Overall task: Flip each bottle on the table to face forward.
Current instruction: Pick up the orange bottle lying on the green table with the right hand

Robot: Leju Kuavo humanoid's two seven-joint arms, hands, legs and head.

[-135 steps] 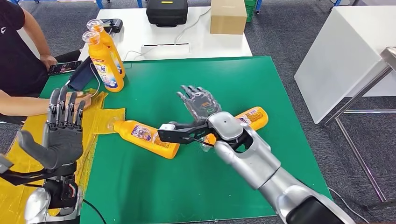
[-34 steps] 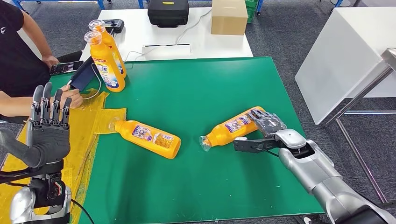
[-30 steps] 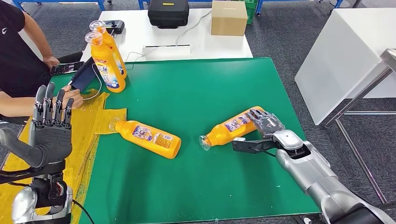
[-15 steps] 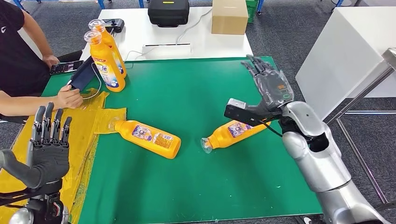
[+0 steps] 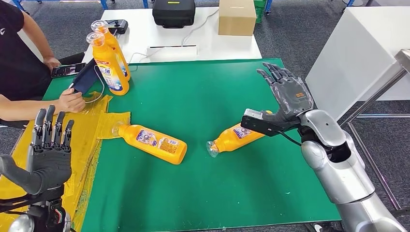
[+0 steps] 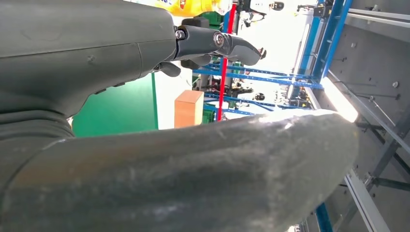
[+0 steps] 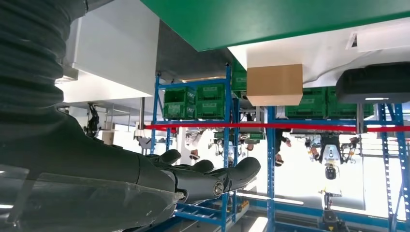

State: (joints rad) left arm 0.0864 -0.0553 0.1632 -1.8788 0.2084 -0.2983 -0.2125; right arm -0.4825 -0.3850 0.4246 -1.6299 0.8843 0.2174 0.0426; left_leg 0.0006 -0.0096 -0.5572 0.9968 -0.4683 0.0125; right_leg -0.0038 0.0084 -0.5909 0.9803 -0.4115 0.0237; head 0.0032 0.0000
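Above the green table point(image 5: 203, 193): my right hand point(image 5: 288, 94) hangs in the air with its fingers spread and nothing in it, palm turned down toward the table.

Just below that hand: one orange bottle point(image 5: 235, 137) lies on its side, cap end pointing toward my left — the hand is clear of it, not touching. Its label shows partly; I can't tell from here whether that is the front face.

Further off, toward my left side: a second orange bottle point(image 5: 153, 141) lies flat too, its clear cap resting at the edge of the yellow cloth point(image 5: 99, 126). Label up, I judge, since print is readable on top.

Left hand point(image 5: 48, 154): raised near my own body, fingers straight and apart, holding nothing — parked out of the way, I judge, so the right arm has the table to itself.

Far beyond the left hand: two upright bottles point(image 5: 110, 63) stand together at the table's corner, labels turned my way. I read those as finished, placed aside to keep the working area free.

Beside them: a person's hand point(image 5: 72, 100) rests on the yellow cloth, with a dark phone point(image 5: 65, 70) nearby.

Next move, as I judge it: bring the right hand down over the near bottle and wrap its body before turning it.
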